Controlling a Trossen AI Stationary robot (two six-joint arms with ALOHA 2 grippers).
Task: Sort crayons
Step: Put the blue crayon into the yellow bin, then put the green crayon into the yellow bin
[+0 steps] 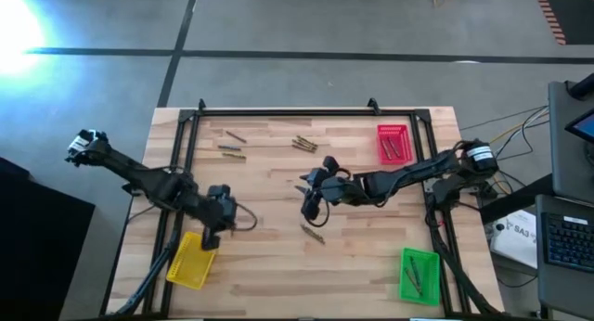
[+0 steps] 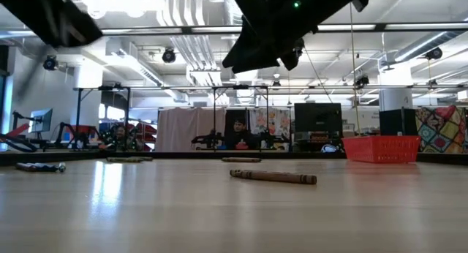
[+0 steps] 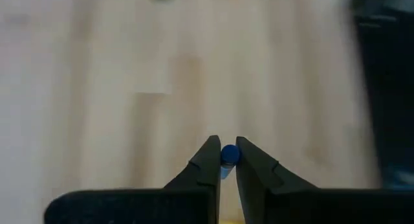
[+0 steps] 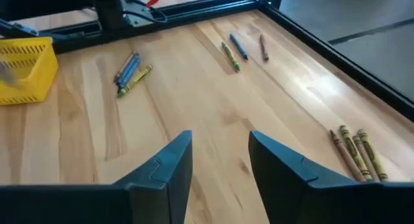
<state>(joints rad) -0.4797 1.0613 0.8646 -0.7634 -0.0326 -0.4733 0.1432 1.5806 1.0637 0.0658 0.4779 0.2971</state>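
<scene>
My left gripper hangs just beyond the far end of the yellow tray, shut on a blue crayon. My right gripper is open and empty above the table's middle; its fingers frame bare wood. Loose crayons lie flat on the table: a brown one near the right gripper, also in the low view, a brown-olive bunch and two small groups at the far left. My left gripper pinches the blue crayon between its two fingertips; the crayon's round end shows in the gap between them. The fingers point down from above. The crayon is clear of the table.
A red tray with crayons stands at the far right, and a green tray with crayons at the near right. A black frame runs along the table's far edge and sides. People sit in the room beyond the table.
</scene>
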